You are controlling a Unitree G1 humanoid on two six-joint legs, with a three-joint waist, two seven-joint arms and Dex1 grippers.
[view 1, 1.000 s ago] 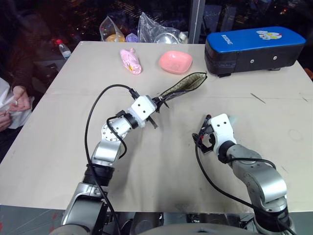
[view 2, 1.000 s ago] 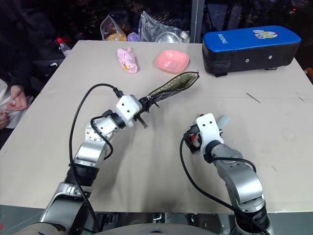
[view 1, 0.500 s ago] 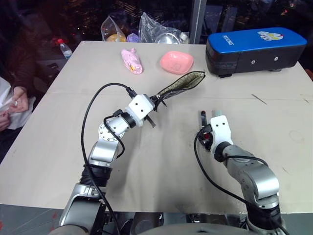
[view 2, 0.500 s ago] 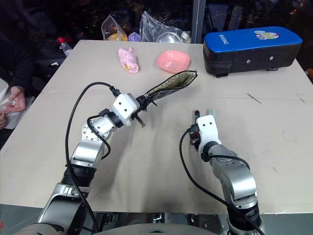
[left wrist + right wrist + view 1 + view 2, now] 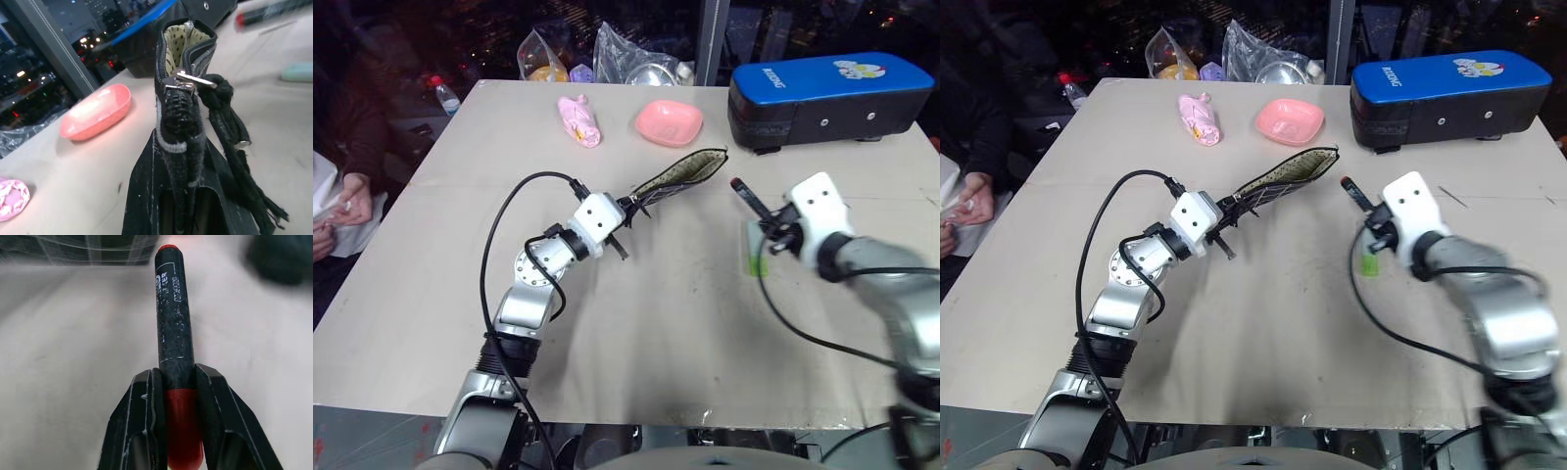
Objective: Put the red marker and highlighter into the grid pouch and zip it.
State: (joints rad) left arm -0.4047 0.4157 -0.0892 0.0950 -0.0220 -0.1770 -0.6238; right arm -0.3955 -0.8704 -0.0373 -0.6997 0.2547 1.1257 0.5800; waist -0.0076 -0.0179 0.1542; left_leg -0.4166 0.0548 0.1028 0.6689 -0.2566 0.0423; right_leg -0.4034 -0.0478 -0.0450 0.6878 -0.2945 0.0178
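— Where's the red marker (image 5: 174, 357)?

— Clamped between my right gripper (image 5: 176, 421)'s fingers, barrel sticking out beyond them, lifted off the table. The highlighter (image 5: 1369, 264) lies just below.

— And the grid pouch (image 5: 680, 173)?

— My left gripper (image 5: 178, 196) is pinched shut on its zipper end, mouth gaping towards the marker. I should line the barrel up with that opening, feed it in tip-first, and hold the pouch steady.
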